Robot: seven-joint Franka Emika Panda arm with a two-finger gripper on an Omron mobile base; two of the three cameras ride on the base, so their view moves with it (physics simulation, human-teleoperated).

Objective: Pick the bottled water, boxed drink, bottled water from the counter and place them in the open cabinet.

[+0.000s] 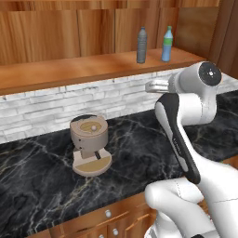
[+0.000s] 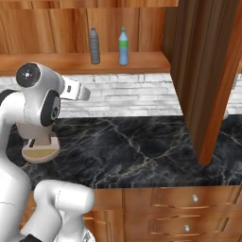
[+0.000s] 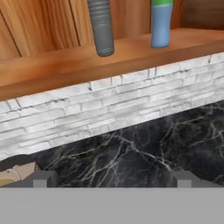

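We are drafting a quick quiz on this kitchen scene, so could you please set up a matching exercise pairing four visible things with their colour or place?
Column one:
1. grey bottle
2. blue bottle
3. coffee machine
4. gripper

Column two:
A. stands on the black counter
B. green cap, on the wooden shelf
C. open, holding nothing
D. dark cap, on the wooden shelf

Pairs: 1-D, 2-B, 3-A, 4-C

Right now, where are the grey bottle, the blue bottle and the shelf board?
grey bottle (image 1: 142, 45), left base view, mid body.
blue bottle (image 1: 167, 45), left base view, mid body.
shelf board (image 1: 56, 72), left base view, bare top.
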